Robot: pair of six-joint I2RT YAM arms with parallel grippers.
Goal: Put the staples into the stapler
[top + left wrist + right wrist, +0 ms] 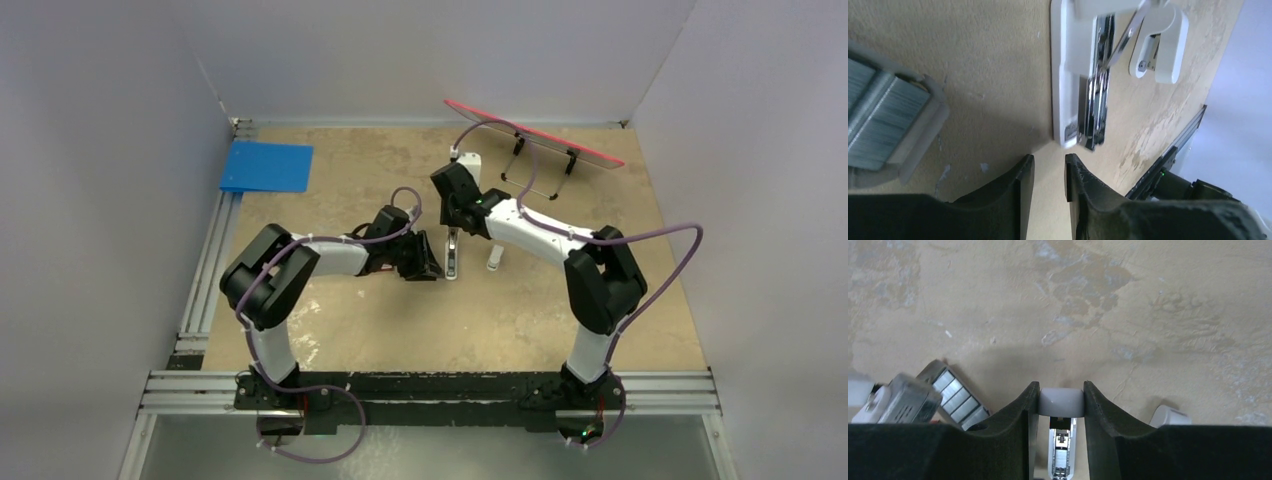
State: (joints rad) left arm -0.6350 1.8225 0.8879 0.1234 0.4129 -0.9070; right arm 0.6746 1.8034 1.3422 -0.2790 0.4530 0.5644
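The white stapler point(452, 258) lies mid-table with its top lifted. In the left wrist view its base point(1066, 75) and bare metal magazine point(1098, 102) show. My right gripper point(1060, 388) is shut on the stapler's white top end point(1061, 402), with the magazine point(1062, 452) below it. The silvery staples point(880, 117) lie in their open box, left of the stapler; they also show in the right wrist view point(955, 396). My left gripper point(1049, 162) is narrowly open and empty, just short of the stapler's near end. In the top view it point(432, 268) is beside the stapler.
A short white piece point(494, 258) lies right of the stapler, also in the left wrist view point(1159, 50). A blue sheet point(267, 166) lies back left. A red board on a wire stand point(530, 130) stands at the back. Walls enclose the table.
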